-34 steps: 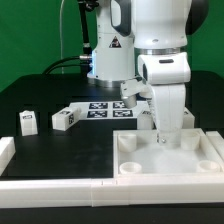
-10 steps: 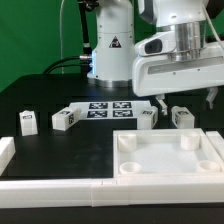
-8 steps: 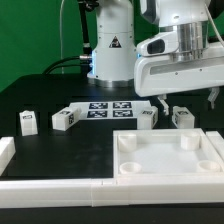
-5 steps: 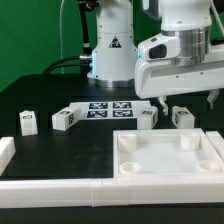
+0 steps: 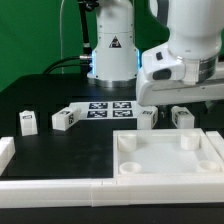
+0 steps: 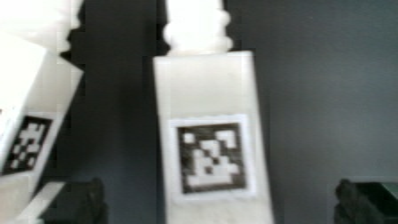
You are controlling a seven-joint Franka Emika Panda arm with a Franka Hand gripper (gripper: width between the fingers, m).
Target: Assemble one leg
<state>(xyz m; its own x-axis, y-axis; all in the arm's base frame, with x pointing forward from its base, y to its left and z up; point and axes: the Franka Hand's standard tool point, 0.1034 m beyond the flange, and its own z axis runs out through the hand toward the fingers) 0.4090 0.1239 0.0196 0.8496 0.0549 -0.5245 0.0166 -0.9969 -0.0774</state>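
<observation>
Several white legs with tags lie on the black table: two at the exterior view's left (image 5: 28, 122) (image 5: 65, 119), one by the marker board (image 5: 147, 117), and one further right (image 5: 182, 116). My gripper (image 5: 186, 104) hangs open just above that rightmost leg. In the wrist view this leg (image 6: 214, 130) lies lengthwise between my two dark fingertips (image 6: 71, 200), which stand wide apart on either side without touching it. My gripper (image 6: 217, 205) holds nothing. A neighbouring leg (image 6: 36, 120) shows at the edge of the wrist view.
The marker board (image 5: 108, 107) lies in the middle at the back. The large white square tabletop (image 5: 168, 160) with corner holes lies in front of the gripper. A white barrier (image 5: 60, 186) runs along the front edge, with a block (image 5: 5, 150) at the exterior view's left.
The gripper, earlier at the tabletop's corner, lifted and moved back. Over the last second it has come down over the rightmost leg, still open.
</observation>
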